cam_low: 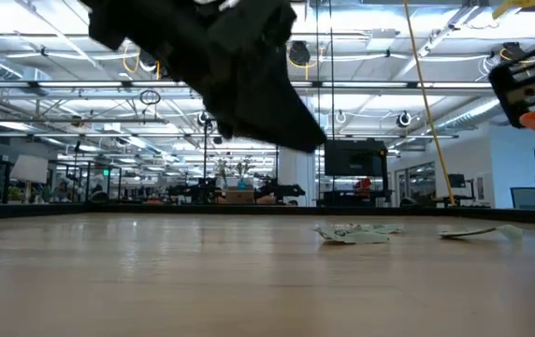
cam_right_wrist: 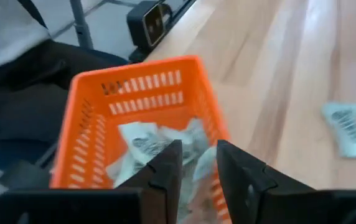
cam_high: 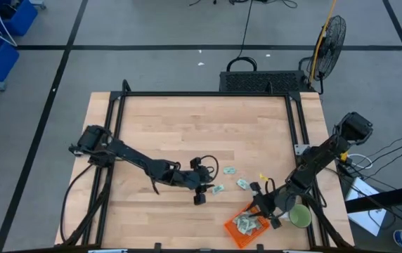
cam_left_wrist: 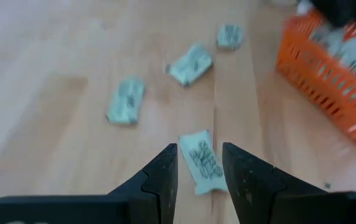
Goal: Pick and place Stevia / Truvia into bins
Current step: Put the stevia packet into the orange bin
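Observation:
Several pale green and white sachets lie flat on the wooden table [cam_high: 187, 133]: one [cam_left_wrist: 201, 165] shows between the fingertips of my left gripper [cam_left_wrist: 200, 146], others [cam_left_wrist: 126, 99] [cam_left_wrist: 190, 64] lie farther off. My left gripper [cam_high: 201, 195] is open, above the table, and touches nothing. The orange meshed basket [cam_high: 247, 225] stands near the table's near edge and holds several sachets [cam_right_wrist: 144, 143]. My right gripper [cam_high: 264, 204] hovers over the basket [cam_right_wrist: 134, 93], open [cam_right_wrist: 198, 144].
A round green mug [cam_high: 299, 216] stands just right of the basket, beside my right arm. Four sachets [cam_low: 352, 232] show flat on the table in the low view. The table's far half is bare wood. A black frame rail [cam_high: 201, 93] runs along the far edge.

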Robot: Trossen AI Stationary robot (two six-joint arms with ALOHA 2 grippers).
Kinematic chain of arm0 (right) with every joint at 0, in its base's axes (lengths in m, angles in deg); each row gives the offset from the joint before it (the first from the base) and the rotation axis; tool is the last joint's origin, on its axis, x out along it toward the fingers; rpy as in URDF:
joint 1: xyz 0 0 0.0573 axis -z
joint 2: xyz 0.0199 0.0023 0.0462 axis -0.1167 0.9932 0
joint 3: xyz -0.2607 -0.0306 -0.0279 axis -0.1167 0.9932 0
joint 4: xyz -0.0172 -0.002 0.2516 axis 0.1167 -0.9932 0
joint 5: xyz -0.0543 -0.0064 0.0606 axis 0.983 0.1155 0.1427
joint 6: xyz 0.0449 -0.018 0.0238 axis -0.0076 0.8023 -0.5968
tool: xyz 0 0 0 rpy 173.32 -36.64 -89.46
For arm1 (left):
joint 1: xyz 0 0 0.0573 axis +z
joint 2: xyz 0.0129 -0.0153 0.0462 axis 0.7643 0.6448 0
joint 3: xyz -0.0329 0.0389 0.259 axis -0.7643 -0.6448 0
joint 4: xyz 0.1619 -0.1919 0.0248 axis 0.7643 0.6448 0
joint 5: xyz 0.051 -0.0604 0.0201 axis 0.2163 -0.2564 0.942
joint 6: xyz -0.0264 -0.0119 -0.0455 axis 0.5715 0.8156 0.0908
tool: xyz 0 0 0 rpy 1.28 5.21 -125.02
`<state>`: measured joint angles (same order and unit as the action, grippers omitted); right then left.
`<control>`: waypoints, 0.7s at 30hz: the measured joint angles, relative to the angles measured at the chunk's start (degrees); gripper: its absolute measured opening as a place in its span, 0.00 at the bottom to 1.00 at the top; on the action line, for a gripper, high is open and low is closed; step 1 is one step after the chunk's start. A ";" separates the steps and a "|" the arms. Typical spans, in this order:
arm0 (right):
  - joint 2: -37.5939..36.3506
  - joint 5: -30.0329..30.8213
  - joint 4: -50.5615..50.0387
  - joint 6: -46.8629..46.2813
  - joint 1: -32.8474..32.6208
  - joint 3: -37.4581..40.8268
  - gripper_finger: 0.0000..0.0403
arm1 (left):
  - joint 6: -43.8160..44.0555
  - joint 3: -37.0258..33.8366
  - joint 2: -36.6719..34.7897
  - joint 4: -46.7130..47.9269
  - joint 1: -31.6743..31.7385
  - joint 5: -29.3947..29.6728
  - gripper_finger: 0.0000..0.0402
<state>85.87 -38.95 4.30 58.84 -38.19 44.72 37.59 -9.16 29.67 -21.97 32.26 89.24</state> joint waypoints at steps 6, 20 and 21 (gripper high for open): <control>-0.55 4.71 1.00 4.54 2.67 0.00 0.24 | 3.79 -0.02 4.86 -2.08 0.23 -3.32 0.33; -0.74 5.52 1.67 8.07 5.23 0.00 0.23 | -0.78 0.13 11.07 -6.41 -0.06 -4.17 0.33; -0.74 5.52 1.75 8.32 5.23 0.00 0.23 | -0.78 0.13 11.07 -5.99 -0.13 -3.80 0.33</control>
<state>85.13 -33.43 6.05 67.15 -32.96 44.72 36.80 -9.03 40.74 -27.96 32.13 85.45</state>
